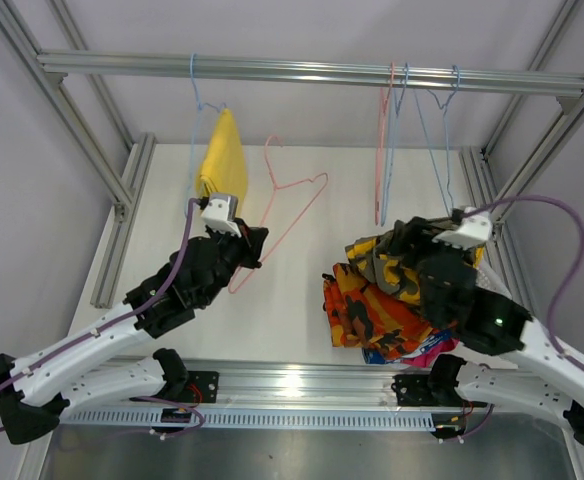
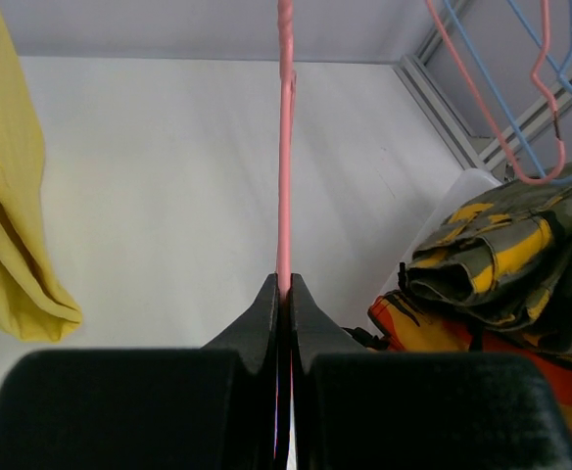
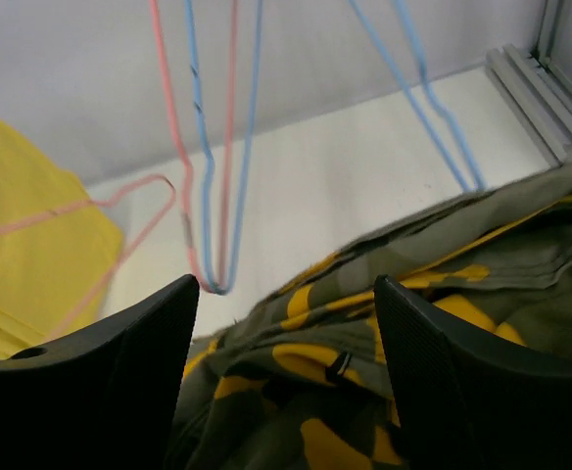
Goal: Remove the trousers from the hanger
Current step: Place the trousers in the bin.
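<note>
Plain yellow trousers [image 1: 222,160] [image 2: 7,196] hang folded over a blue hanger [image 1: 197,95] on the rail at the back left. My left gripper [image 1: 255,245] [image 2: 285,286] is shut on the wire of a bare pink hanger [image 1: 292,205] [image 2: 285,147], held off the rail beside them. At the right, camouflage trousers [image 1: 392,262] [image 3: 413,284] top a pile on the orange-red patterned ones [image 1: 367,310] [image 2: 433,333]. A magenta edge [image 1: 434,350] peeks out underneath. My right gripper [image 1: 407,238] [image 3: 286,294] hovers open just over the camouflage cloth, with nothing between its fingers.
Empty pink and blue hangers [image 1: 387,150] [image 3: 208,147] and another blue one [image 1: 437,150] dangle from the aluminium rail [image 1: 312,70] at the back right. Frame posts [image 1: 122,190] and side rails [image 1: 487,180] border the white table [image 1: 292,290].
</note>
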